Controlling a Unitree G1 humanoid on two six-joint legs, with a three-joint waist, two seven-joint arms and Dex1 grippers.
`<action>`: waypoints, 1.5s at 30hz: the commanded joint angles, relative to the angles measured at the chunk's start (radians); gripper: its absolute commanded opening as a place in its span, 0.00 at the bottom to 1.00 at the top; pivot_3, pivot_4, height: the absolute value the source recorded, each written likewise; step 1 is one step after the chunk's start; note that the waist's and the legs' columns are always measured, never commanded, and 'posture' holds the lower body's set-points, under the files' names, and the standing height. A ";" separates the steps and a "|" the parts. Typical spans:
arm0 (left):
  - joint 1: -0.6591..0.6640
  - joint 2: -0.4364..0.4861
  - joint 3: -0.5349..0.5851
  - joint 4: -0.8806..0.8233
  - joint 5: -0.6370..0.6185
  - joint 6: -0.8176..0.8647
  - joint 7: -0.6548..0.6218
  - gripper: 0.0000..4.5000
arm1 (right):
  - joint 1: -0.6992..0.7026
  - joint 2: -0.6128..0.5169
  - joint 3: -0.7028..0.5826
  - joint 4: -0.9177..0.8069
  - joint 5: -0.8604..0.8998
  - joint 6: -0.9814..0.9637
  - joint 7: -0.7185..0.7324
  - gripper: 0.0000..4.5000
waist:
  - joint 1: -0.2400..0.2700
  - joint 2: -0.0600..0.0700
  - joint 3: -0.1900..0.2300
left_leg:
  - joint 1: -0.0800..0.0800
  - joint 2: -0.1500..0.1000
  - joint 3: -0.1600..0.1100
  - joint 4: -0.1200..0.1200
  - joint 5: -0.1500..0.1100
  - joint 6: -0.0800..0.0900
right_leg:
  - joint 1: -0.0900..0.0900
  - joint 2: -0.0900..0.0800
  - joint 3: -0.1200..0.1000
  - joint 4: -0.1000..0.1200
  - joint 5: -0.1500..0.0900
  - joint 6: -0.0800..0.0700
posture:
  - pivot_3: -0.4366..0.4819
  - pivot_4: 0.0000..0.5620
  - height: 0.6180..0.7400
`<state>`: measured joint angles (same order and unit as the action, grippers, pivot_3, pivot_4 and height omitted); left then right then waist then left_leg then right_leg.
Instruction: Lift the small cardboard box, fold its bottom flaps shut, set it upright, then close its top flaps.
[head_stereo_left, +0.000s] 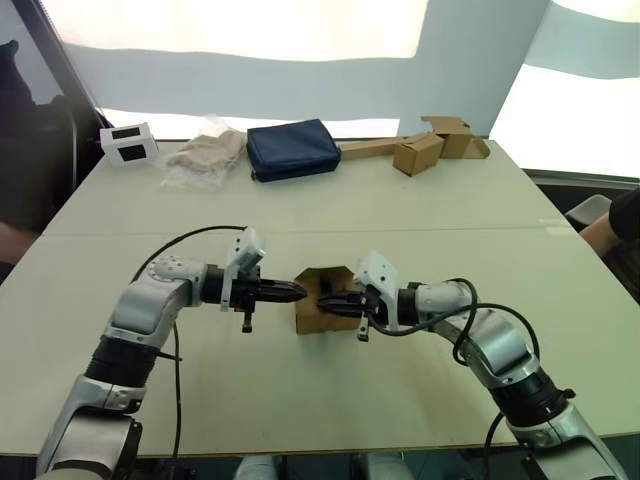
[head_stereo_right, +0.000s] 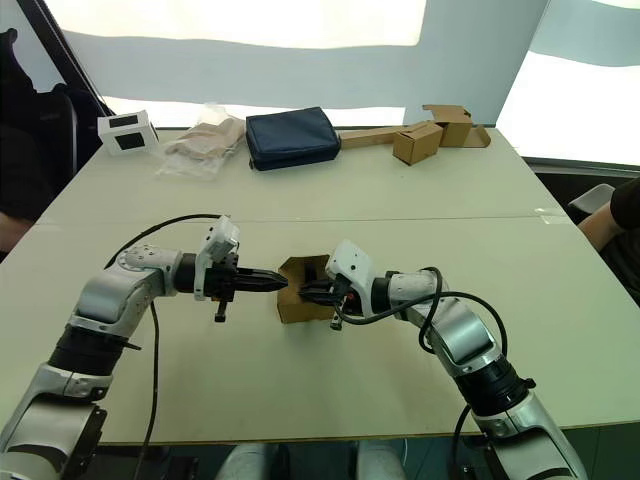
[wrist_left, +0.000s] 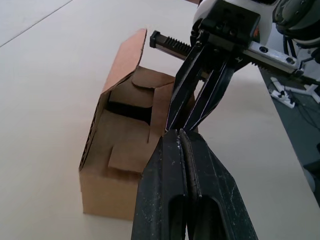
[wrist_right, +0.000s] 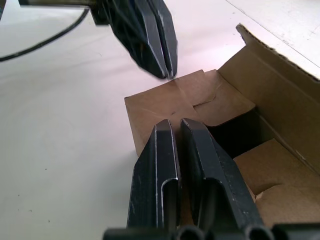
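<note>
The small cardboard box (head_stereo_left: 322, 305) sits between clenched left gripper (head_stereo_left: 302, 291) and right gripper (head_stereo_left: 327, 298).

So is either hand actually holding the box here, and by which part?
Neither. Both hands, left and right, are shut with nothing between the fingers; their tips are at the top flaps of the box, which rests on the table.

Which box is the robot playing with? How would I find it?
Look at the big pale table, then the near part, where the two black grippers almost meet. The small cardboard box stands alone right between them with its top flaps open, unlike the smaller brown boxes joined to a cardboard strip at the far edge.
</note>
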<state>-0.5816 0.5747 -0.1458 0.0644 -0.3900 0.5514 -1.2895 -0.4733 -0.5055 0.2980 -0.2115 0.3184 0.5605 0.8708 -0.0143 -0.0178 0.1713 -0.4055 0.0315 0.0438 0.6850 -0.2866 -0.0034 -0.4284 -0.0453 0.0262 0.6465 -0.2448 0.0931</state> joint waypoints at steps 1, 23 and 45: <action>0.004 0.003 -0.008 0.000 0.020 -0.040 0.014 0.00 | -0.009 -0.023 -0.016 -0.032 -0.014 0.008 0.003 0.05 | 0.001 0.000 0.000 | 0.000 0.000 0.000 0.000 0.000 0.000 | 0.000 0.000 0.000 0.000 0.000 0.000 | 0.48 0.27 1.00; 0.026 0.003 -0.009 -0.033 0.008 -0.038 0.043 0.00 | -0.264 0.019 -0.025 0.211 -0.083 -0.126 0.052 0.05 | 0.001 0.000 0.000 | -0.001 0.000 0.003 -0.001 0.000 0.000 | -0.001 0.000 0.000 0.000 0.001 0.001 | 0.48 0.27 1.00; -0.139 -0.037 0.011 0.064 0.004 -0.064 0.100 0.00 | -0.088 0.020 -0.042 0.050 -0.065 -0.047 0.039 0.05 | 0.002 0.000 0.000 | -0.001 -0.001 0.003 0.000 0.000 0.000 | -0.001 -0.001 0.000 -0.001 0.001 0.001 | 0.48 0.27 1.00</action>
<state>-0.7026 0.5545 -0.1160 0.1106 -0.4123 0.5260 -1.1978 -0.5617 -0.4816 0.2837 -0.1068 0.2375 0.5036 0.9122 -0.0126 -0.0177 0.1715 -0.4068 0.0308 0.0466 0.6848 -0.2864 -0.0037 -0.4294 -0.0461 0.0264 0.6456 -0.2440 0.0945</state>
